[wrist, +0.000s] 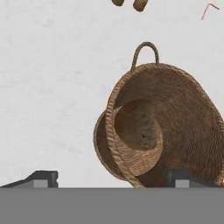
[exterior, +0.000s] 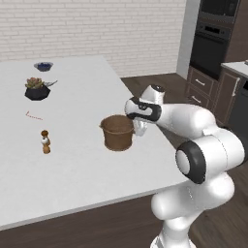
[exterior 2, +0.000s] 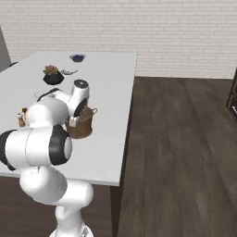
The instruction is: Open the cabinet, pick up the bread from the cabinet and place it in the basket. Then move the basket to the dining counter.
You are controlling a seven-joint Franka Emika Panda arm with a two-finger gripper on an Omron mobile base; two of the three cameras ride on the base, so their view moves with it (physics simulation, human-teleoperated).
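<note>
Basket, round, brown, woven, flared rim with small side handles: standing upright on the white dining counter, near the counter's edge on the arm's side. Bread, golden-brown with darker mottled crust: lying inside the basket, seen in the hand view resting against the woven inner wall. Gripper: positioned directly above and just beside the basket's rim, fingers spread wide, one dark fingertip out over bare counter and the other at the basket's edge; nothing is pinched between them. In the left base view the hand sits just to the right of the basket, touching or nearly touching its rim; which of the two cannot be told. Other items on the counter, all well apart from the basket: small brown and white shaker figure; thin reddish stick; black pot holding a succulent plant, with a spoon-like utensil beside it; small dark blue bowl at the far end. Background: white brick wall, dark wood floor, built-in black oven in dark cabinetry
</note>
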